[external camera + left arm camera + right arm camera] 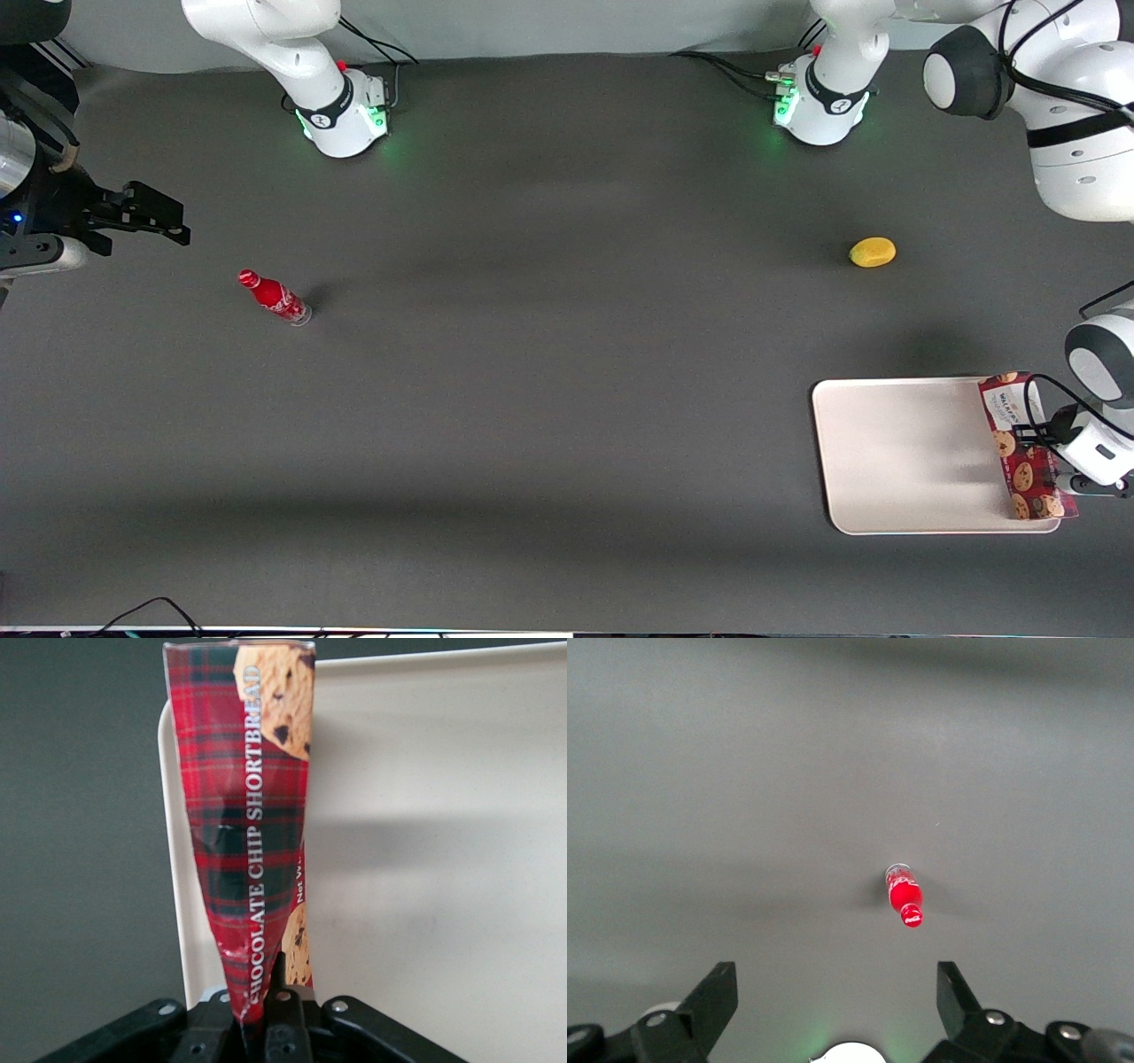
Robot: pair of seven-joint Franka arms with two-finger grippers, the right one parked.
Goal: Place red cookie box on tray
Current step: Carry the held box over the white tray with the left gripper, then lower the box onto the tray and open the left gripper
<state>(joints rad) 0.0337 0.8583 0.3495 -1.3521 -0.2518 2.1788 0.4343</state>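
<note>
Nearest to the front camera, at the working arm's end of the table, we see the large flat cream-white rectangular tray (904, 461) with rounded corners and a low rim lying on the dark grey table (549, 399). Over the tray's short edge on that end we find the flat, long dark-red tartan cookie box (1019, 443), printed with chocolate-chip cookies and the words "chocolate chip shortbread". The black two-finger gripper (1044, 434) of the left arm is at the box's outer long side, and in the wrist view we see the gripper (266, 997) closed tight on the box (248, 824), its fingers (282, 979) pinching the carton near the middle of its length. From that wrist camera the box stands out from the jaws above the tray's rim (177, 904), partly over the tray and partly over the table. We cannot tell whether the box touches the tray.

Farther from the camera, near the working arm, lies a small yellow rounded fruit (873, 252). Well apart, toward the parked arm's end, a small red soda bottle (274, 297) stands on the table.
</note>
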